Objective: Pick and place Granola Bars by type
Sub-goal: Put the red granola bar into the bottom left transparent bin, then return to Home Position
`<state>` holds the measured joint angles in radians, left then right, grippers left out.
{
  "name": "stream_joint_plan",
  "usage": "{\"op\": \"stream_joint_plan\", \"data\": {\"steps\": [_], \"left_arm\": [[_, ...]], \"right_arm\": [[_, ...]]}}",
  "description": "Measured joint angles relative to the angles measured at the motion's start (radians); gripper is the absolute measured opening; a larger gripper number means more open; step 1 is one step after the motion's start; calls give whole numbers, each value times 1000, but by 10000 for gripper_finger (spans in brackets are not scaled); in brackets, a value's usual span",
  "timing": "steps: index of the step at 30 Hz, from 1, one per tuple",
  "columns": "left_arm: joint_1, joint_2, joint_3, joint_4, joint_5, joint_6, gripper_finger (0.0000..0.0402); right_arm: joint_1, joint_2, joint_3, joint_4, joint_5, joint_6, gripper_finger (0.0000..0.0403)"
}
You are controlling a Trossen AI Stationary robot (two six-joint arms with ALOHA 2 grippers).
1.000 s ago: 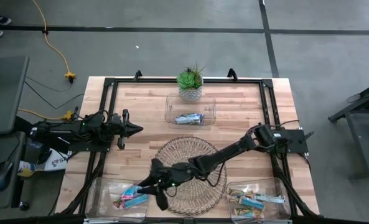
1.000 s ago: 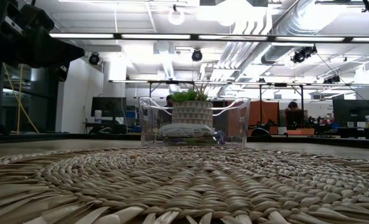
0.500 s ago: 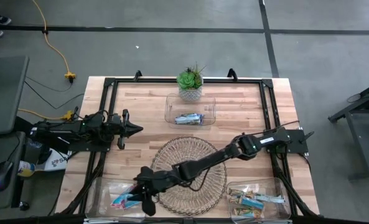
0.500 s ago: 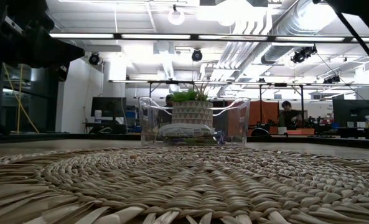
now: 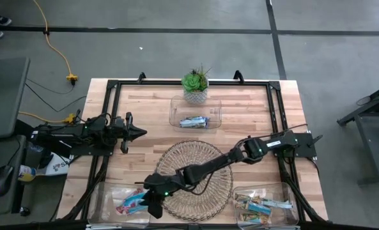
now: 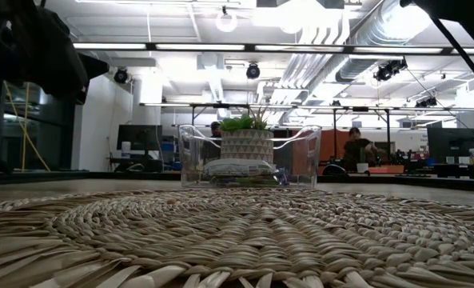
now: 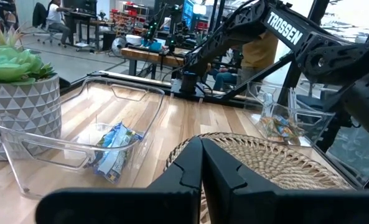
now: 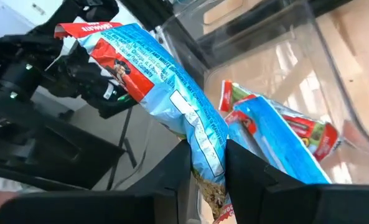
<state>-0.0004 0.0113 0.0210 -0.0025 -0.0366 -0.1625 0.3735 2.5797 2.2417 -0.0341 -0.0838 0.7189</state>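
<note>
Two arms, only my right one working. Half a second ago my right gripper [image 5: 152, 203] reached farther over the bin [image 5: 106, 195] at lower left of the high view; now it has pulled back slightly toward the bin's right edge, fingers [image 8: 172, 171] clamped on a blue bar [image 8: 162, 81]. Bars [image 5: 130, 202] of that type lie below, so release comes next, I judge. Left gripper [image 5: 141, 133] waits mid-left over the tabletop [image 5: 151, 108], fingers pressed together.
</note>
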Motion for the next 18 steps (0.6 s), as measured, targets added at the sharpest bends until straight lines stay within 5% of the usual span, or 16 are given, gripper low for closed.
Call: {"op": "stream_joint_plan", "data": {"steps": [8, 18], "left_arm": [[0, 0, 0, 0, 0, 0, 1], [0, 0, 0, 0, 0, 0, 1]], "right_arm": [[-1, 0, 0, -4, 2, -35, 83], [-6, 0, 0, 27, -1, -70, 166]]}}
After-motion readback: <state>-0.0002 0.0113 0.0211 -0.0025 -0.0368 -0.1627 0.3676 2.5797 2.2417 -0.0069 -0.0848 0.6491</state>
